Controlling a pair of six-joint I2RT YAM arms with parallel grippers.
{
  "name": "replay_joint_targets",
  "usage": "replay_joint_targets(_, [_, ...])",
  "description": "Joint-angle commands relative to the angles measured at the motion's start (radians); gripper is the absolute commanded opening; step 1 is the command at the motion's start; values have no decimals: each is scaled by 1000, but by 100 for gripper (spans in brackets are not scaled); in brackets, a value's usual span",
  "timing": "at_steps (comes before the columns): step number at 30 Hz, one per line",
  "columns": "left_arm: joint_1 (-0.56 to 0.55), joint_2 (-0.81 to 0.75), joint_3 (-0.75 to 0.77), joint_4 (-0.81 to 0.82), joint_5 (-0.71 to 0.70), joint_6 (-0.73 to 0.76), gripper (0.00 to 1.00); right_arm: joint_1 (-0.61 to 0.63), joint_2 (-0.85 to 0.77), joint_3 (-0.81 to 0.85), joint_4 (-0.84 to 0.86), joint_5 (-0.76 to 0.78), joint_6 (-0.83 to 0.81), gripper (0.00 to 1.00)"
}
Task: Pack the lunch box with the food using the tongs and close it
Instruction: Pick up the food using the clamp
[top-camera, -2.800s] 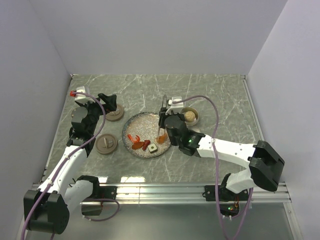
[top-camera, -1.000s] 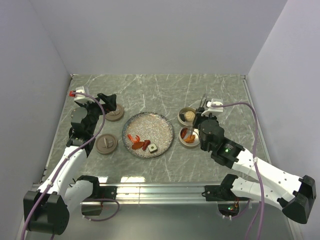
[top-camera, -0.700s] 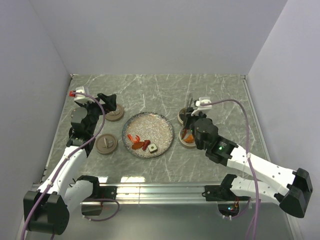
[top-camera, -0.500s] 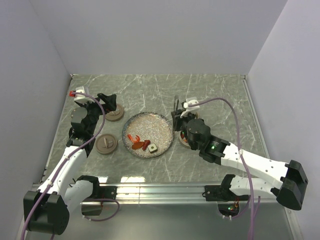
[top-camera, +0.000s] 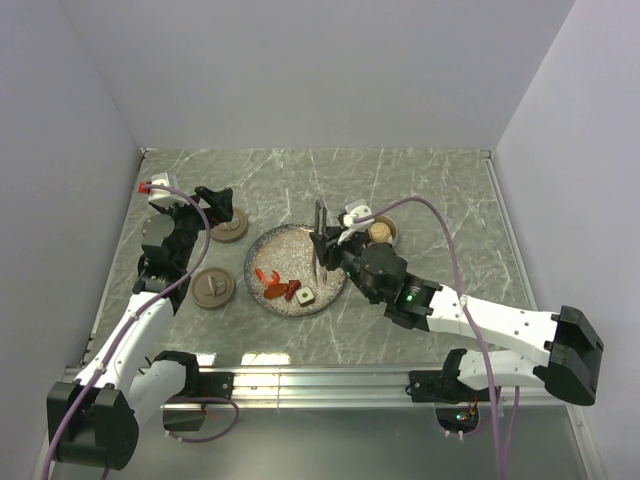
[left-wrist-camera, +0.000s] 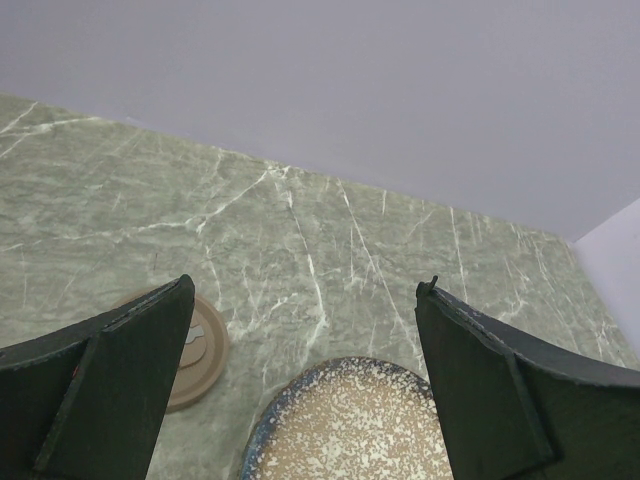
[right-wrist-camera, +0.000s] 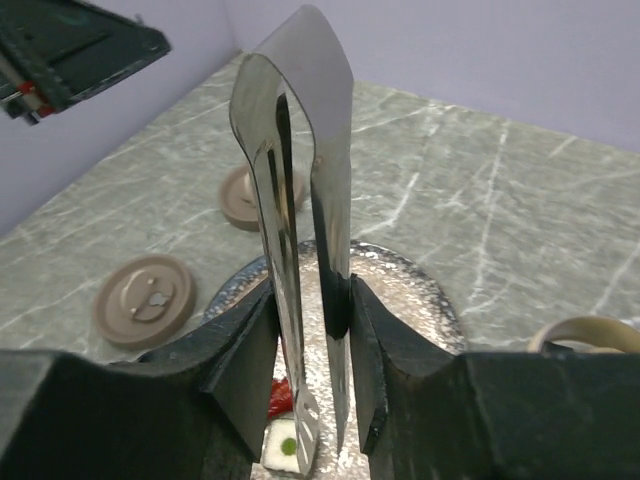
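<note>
My right gripper is shut on the slim metal tongs and holds them upright over the right part of the speckled plate. In the right wrist view the tongs sit between both fingers, their arms slightly apart and the tips empty above a white square with a green centre and a red bit. More red and orange food lies on the plate. A round tin holds a pale ball. My left gripper is open and empty, far left.
Two brown round lids lie left of the plate. The left wrist view shows one lid and the plate's far rim between its wide fingers. Grey walls enclose the marble table.
My right arm has swung left from the tins to above the plate, carrying the tongs. The tongs' arms have spread a little. The left arm has not moved.
</note>
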Motion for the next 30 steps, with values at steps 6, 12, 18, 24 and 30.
replay_joint_targets(6, [2, -27, -8, 36, 1, 0, 99, 31, 92, 48, 148, -46, 14, 43])
replay_joint_targets(12, [2, -32, -13, 39, 1, 0, 99, 41, 149, 59, 158, -50, 21, 45])
replay_joint_targets(18, [2, -29, -10, 39, 1, -1, 99, 48, 175, 62, 149, -66, 41, 47])
replay_joint_targets(24, [2, -27, -10, 39, 1, -1, 99, 51, 181, 54, 135, -50, 46, 48])
replay_joint_targets(30, [2, -29, -10, 37, 1, -1, 100, 58, 198, 45, 135, -37, 51, 49])
